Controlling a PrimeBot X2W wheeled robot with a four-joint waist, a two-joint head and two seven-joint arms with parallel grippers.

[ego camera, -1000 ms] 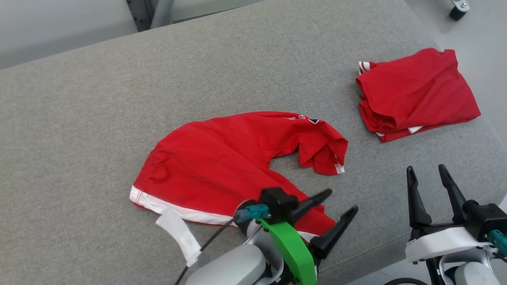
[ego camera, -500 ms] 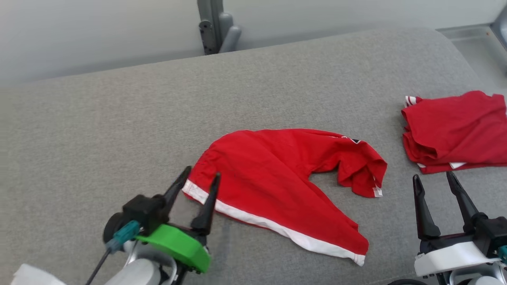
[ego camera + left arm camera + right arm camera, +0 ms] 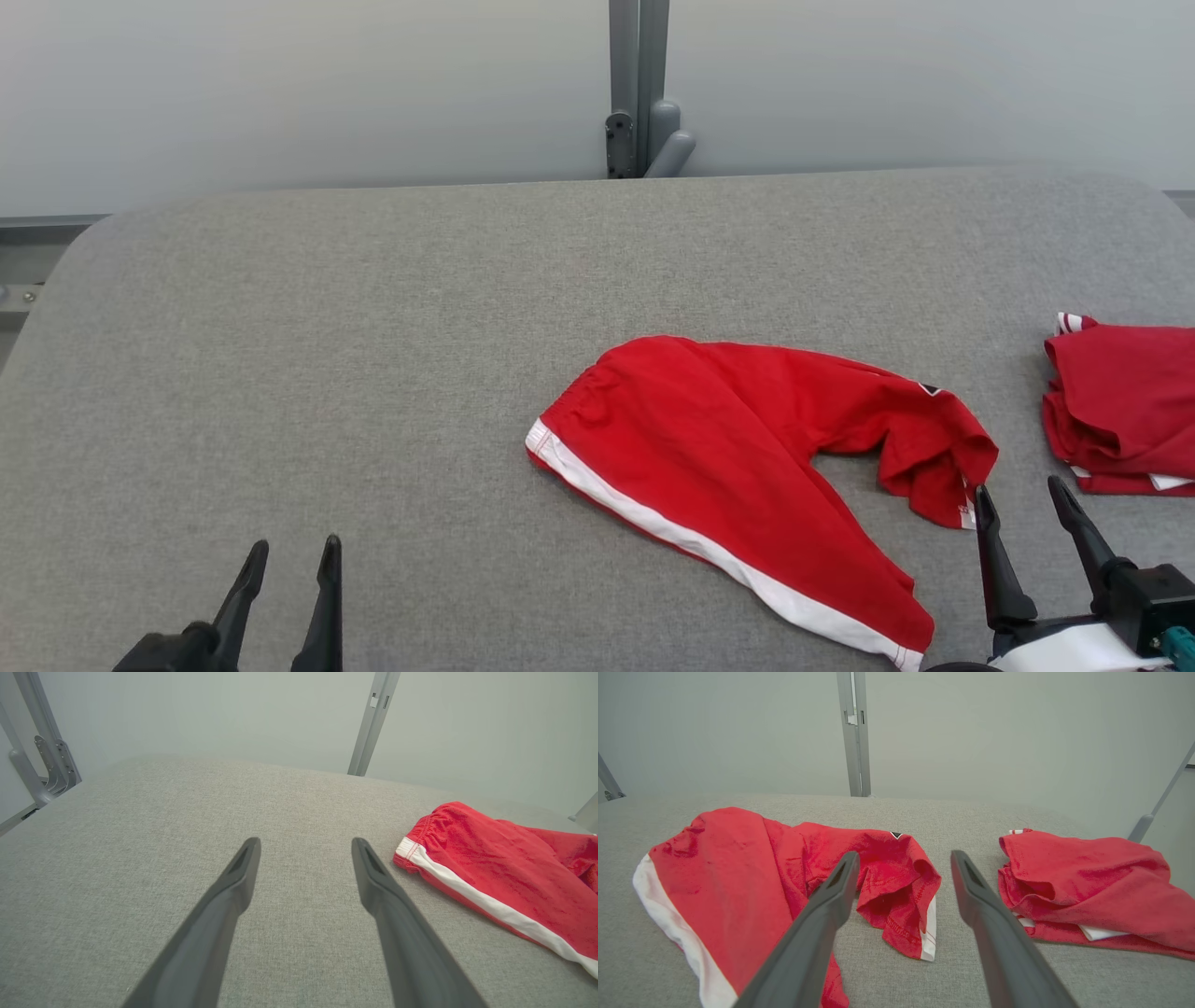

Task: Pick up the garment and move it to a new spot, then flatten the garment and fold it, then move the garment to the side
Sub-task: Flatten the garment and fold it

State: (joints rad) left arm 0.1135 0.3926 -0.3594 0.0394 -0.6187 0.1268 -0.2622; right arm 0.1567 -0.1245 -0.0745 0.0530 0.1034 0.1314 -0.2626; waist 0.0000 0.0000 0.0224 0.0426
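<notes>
Red shorts with a white side stripe lie spread and bent on the grey padded table; they also show in the left wrist view and the right wrist view. My left gripper stands open at the lower left, well left of the shorts, with nothing between its fingers. Low at the right, my right gripper is open and empty, its fingers just in front of the crumpled leg end.
A folded red garment with white trim lies at the table's right edge, also to the right in the right wrist view. A grey metal post rises behind the table against a pale wall.
The head camera has swung left and tilted up, so the whole scene shifted right. My left gripper drew back from the shorts' waistband to the lower left, open throughout. The shorts stay put.
</notes>
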